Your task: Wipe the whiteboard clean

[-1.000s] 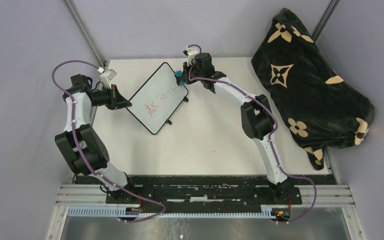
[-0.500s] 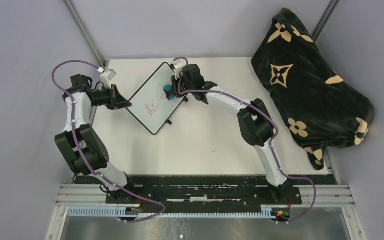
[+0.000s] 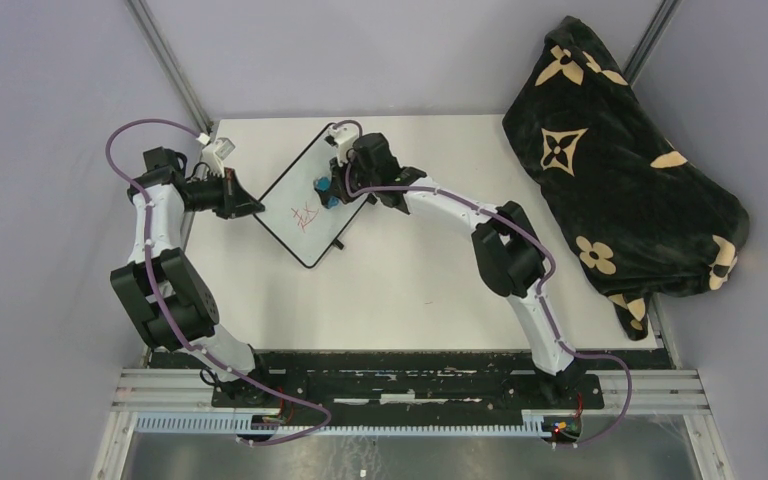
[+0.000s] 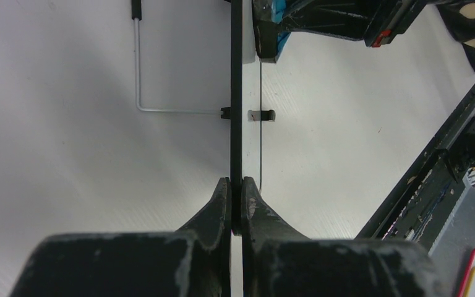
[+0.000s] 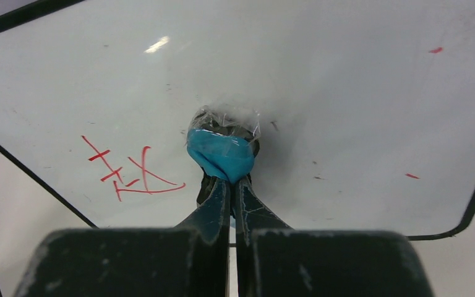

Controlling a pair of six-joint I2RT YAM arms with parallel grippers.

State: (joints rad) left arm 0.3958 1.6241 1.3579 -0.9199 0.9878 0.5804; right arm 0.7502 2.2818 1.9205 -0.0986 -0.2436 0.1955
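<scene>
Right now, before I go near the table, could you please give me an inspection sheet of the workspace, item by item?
Surface: white table, no spill seen.
Job's things: whiteboard set diagonally at the table's far left, with red writing not yet erased; blue eraser against the board beside the writing.
Clutter: black flowered blanket heaped at the table's right edge.
Grippers: left gripper shut on the whiteboard's frame; right gripper shut on the eraser.
Cables: one purple cable runs along each arm.
Surroundings: grey walls; metal rail at the near edge.
</scene>
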